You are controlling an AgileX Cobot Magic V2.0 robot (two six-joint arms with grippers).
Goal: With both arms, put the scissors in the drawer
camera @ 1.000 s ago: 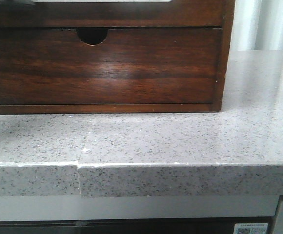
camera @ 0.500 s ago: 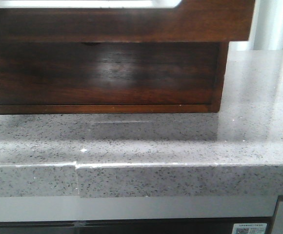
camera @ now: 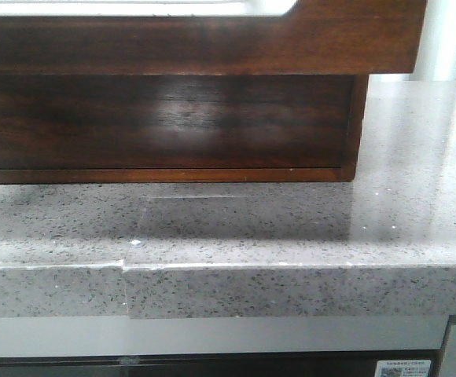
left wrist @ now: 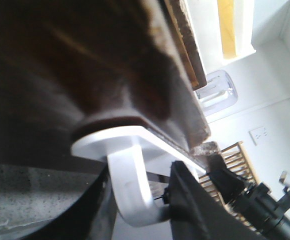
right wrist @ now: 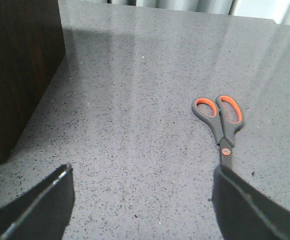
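Right pincer (right wrist: pixel 140 200), jaws spread and empty, faces scissors (right wrist: pixel 220 120) on the counter (right wrist: pixel 135 100), blades pointing toward it; left pincer's grip state unclear.

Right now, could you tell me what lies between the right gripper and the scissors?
In the right wrist view, only bare speckled grey countertop lies between the open right gripper and the scissors; nothing else sits there.

The drawer (camera: pixel 204 43) juts forward over the counter (camera: pixel 291 228) (scissors (right wrist: pixel 220 117) lie on it).
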